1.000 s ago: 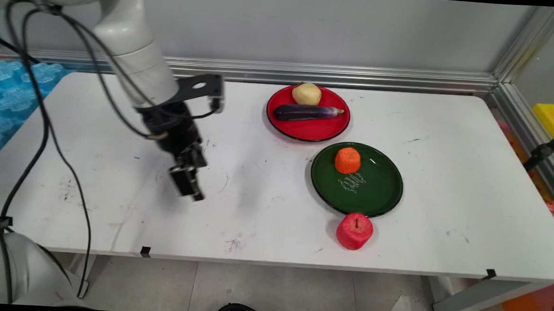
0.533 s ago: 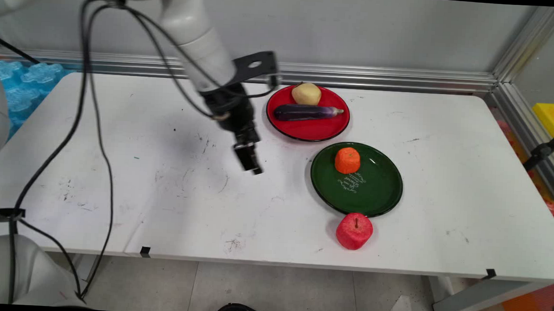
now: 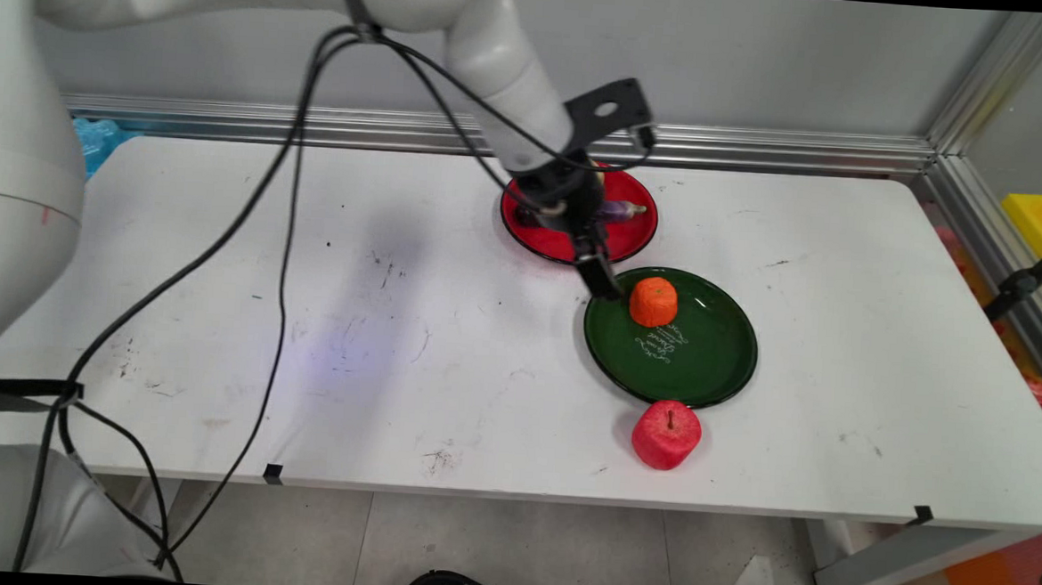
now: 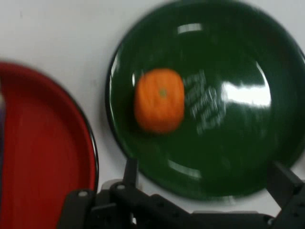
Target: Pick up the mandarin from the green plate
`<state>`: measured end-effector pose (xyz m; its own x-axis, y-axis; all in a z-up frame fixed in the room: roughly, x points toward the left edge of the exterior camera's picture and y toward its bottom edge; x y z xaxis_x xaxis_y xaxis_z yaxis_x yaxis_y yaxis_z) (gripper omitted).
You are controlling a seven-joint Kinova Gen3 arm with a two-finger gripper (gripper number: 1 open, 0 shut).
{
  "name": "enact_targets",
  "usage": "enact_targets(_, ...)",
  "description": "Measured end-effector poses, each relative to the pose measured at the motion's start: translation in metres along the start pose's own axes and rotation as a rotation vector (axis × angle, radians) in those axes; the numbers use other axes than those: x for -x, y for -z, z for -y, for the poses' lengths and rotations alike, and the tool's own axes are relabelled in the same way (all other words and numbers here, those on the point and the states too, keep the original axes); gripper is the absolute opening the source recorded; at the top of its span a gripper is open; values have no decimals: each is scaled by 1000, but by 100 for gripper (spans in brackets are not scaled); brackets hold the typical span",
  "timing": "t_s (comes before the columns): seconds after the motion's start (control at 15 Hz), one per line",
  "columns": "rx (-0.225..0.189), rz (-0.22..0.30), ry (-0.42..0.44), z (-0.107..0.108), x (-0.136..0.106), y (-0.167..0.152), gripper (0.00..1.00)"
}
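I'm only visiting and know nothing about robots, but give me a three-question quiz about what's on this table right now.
1. True or false: the orange sits on the green plate.
2. Where is the apple? A) on the red plate B) on the table, beside the green plate C) in the hand
3. Fill in: the hand hangs over the far-left rim of the ____ plate.

Key: 1 true; 2 B; 3 green.

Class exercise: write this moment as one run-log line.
gripper: open, empty | nearest: orange toy fruit on dark green round plate | beside: red round plate | front: red toy apple
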<state>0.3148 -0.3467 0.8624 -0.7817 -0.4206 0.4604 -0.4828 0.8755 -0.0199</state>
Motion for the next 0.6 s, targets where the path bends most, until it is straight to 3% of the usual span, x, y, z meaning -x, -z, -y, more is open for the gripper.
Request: enact_targets(0.6, -48, -53, -24, 2, -31, -65, 100)
